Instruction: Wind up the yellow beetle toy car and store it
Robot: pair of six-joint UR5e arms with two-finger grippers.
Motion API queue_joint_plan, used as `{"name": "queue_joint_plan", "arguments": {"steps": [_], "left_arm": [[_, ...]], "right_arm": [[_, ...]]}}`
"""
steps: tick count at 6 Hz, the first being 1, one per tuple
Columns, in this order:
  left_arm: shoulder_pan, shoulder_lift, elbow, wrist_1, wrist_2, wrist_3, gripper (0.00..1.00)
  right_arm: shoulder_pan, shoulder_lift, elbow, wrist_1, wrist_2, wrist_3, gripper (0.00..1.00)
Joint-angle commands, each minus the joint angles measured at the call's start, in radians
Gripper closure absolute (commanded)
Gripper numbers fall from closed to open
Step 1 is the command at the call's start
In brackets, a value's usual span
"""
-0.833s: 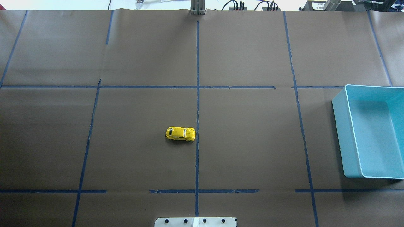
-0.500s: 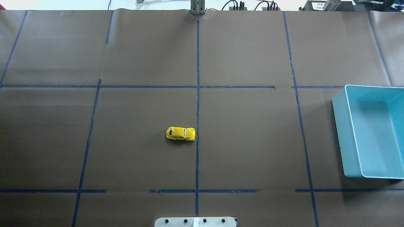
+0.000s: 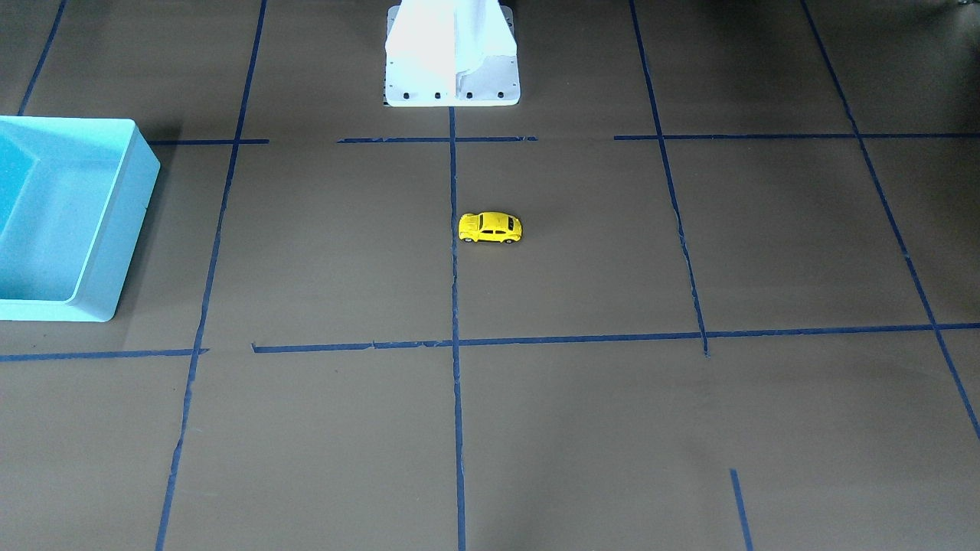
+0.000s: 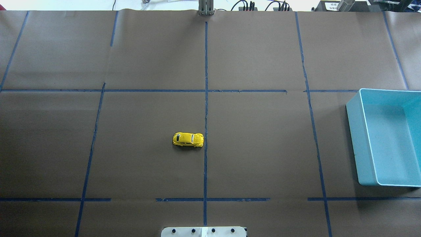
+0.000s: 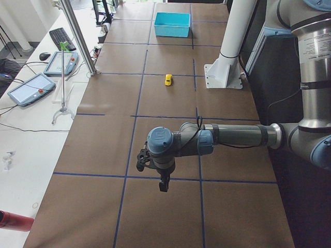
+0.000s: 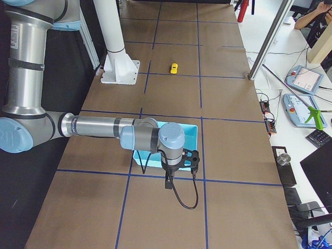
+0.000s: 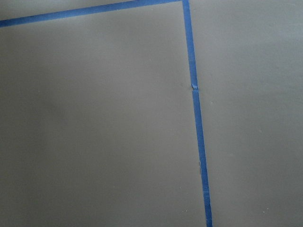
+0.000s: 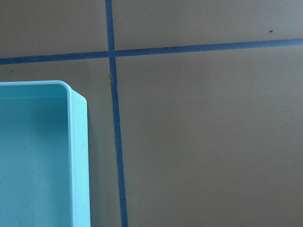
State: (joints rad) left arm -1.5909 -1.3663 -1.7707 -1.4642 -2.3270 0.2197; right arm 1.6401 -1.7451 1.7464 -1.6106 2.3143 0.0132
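**Both arms out wide, car alone mid-table**

L gripper (image 5: 162,185) – seen only from the side cam, so can't tell if its fingers are spread or pressed together. It hangs over the table (image 5: 170,217) at the robot's left end, pointing down, nothing visibly in it. Its wrist cam gets just brown paper and a corner of blue tape (image 7: 196,123).

R gripper (image 6: 168,182) – same story: side cam only, finger state can't be told. It hangs high at the robot's right end, just beside the bin (image 6: 189,132). Its wrist cam shows one bin corner (image 8: 78,156) next to a tape crossing.

Car (image 4: 188,139) sits on its wheels approx mid-table, lying crosswise, one end just beside the centre tape line on the robot's left side of it. It is out in front of the white base (image 4: 204,231) and well apart from both grippers, touching nothing else. In the front cam it is (image 3: 490,227), just right of that line.

Bin (image 4: 357,141) stands at the robot's right edge, partly cut off by the frame, well apart from the car.
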Motion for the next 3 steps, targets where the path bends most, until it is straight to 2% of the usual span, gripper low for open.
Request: {"name": "queue_joint_plan", "arguments": {"steps": [1,3], "left_arm": [[0.000,-0.001,0.001,0.001,0.000,0.000,0.00],[0.000,-0.001,-0.003,-0.001,0.001,0.001,0.00]], "right_arm": [[0.018,-0.007,0.005,-0.014,0.051,-0.016,0.00],[-0.017,-0.019,0.005,-0.018,0.050,-0.050,0.00]]}}
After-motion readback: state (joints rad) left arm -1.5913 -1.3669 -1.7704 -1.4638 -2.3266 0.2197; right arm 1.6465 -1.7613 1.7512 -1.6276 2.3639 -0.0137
